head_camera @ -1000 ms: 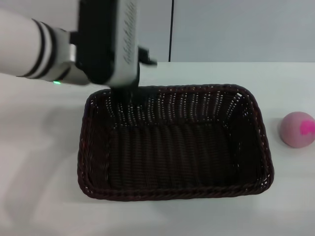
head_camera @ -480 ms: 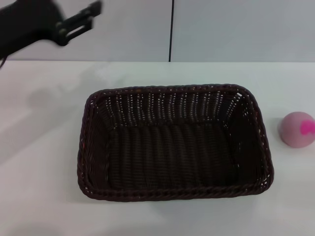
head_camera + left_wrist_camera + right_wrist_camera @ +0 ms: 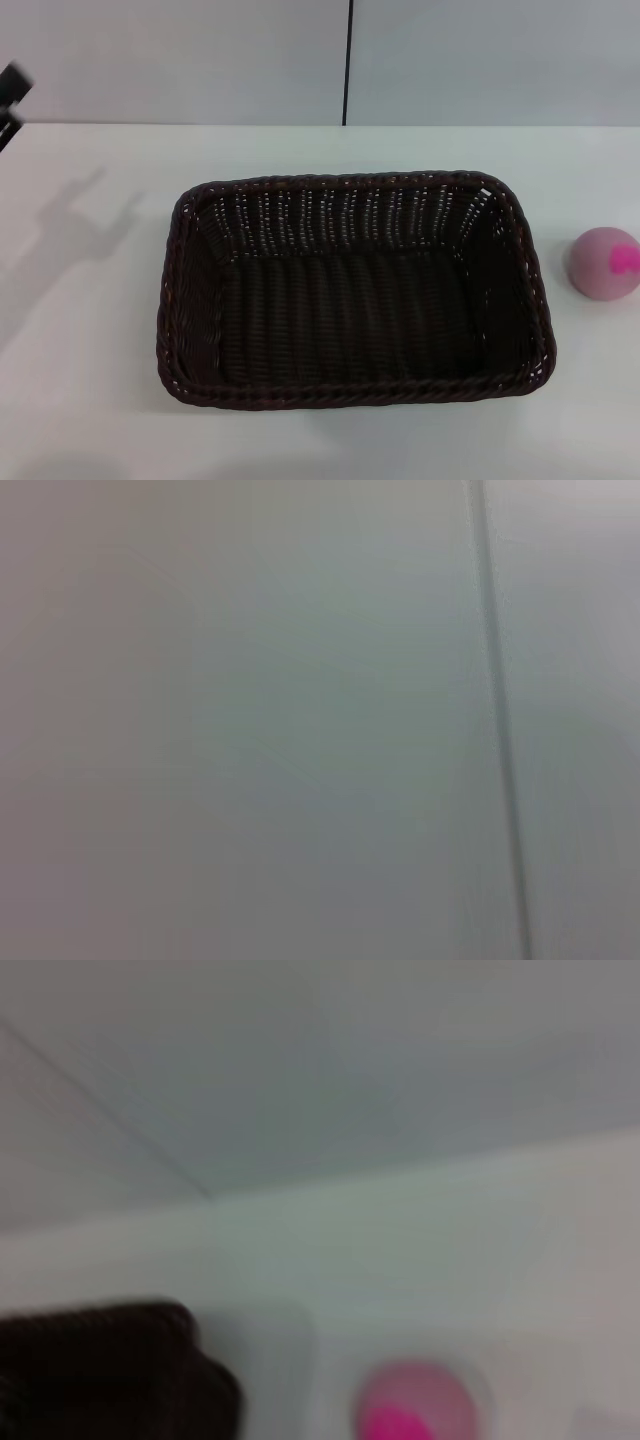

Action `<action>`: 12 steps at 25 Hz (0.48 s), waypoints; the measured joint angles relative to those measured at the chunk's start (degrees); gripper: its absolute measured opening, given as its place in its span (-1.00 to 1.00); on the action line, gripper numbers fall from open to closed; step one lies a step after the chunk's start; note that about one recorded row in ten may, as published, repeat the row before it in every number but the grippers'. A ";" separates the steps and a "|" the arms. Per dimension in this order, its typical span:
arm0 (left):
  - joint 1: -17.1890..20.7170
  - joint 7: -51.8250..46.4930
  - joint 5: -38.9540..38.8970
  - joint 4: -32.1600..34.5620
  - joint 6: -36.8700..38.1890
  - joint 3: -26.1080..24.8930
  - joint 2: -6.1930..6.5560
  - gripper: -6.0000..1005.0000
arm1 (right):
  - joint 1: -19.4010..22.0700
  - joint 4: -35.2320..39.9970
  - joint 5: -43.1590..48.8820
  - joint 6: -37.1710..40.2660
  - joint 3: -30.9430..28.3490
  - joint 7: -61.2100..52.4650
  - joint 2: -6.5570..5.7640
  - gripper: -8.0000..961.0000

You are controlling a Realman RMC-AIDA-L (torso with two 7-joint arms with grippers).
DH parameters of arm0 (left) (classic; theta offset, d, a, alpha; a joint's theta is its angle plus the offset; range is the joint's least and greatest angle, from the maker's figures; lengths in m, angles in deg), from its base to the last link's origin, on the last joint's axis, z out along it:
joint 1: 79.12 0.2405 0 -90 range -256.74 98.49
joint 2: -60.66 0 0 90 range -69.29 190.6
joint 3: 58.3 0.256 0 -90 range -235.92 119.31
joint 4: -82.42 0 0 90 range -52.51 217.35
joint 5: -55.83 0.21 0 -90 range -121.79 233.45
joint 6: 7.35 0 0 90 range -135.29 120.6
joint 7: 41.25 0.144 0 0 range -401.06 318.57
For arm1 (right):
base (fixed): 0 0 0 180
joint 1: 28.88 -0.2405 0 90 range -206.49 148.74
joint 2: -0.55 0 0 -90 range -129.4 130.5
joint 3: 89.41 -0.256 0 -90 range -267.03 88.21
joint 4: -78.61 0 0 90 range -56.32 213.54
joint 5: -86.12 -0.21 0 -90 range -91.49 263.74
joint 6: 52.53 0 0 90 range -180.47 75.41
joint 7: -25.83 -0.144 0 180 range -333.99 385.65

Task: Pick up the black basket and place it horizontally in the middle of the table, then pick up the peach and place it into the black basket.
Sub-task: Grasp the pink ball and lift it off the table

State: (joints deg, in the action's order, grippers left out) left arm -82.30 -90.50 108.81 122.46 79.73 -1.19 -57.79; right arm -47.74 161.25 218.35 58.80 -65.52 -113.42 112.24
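The black basket [image 3: 350, 392] lies lengthwise across the middle of the white table [image 3: 90, 330], and nothing is in it. The peach [image 3: 603, 262] sits on the table just right of the basket, magenta patch facing right, apart from it. Only a black tip of my left gripper [image 3: 9, 98] shows at the far left edge of the head view, well away from the basket. My right gripper is not in view. The right wrist view shows the peach [image 3: 415, 1405] and one basket corner [image 3: 100, 1370].
A grey wall with a dark vertical seam [image 3: 349, 60] stands behind the table. My left arm's shadow [image 3: 80, 220] falls on the table left of the basket. The left wrist view shows only the wall and its seam [image 3: 495, 720].
My left gripper has left the basket's back left rim and drawn up and to the left, almost out of the head view. The basket and peach have not moved.
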 joint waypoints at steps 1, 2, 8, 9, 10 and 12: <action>-0.03 0.81 -0.04 -2.07 0.41 -0.84 0.03 0.27 | -1.77 0.06 3.91 0.69 0.71 -0.77 -0.01 0.33; -0.06 1.42 -0.10 -3.72 0.70 -1.52 0.08 0.27 | -3.31 0.04 7.69 1.22 1.55 -1.32 0.18 0.33; 0.35 5.79 -0.22 -8.16 1.22 -2.09 -0.01 0.27 | -10.09 -5.31 21.64 -6.35 4.02 -1.85 4.50 0.33; 0.25 6.10 -0.24 -8.72 1.24 -2.09 0.00 0.27 | -10.09 -5.31 21.64 -6.35 4.02 -1.85 4.50 0.33; 0.25 6.10 -0.24 -8.72 1.24 -2.09 0.00 0.27 | -10.52 -6.98 21.63 -7.75 4.63 -1.81 4.75 0.33; 0.05 6.15 -0.26 -9.20 1.24 -2.09 0.07 0.27 | -11.22 -10.05 21.23 -10.48 5.91 -1.64 5.30 0.33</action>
State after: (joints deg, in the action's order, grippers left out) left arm -82.25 -84.35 108.55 113.26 80.97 -3.28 -57.71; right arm -58.96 151.21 239.58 48.31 -59.60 -115.06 117.55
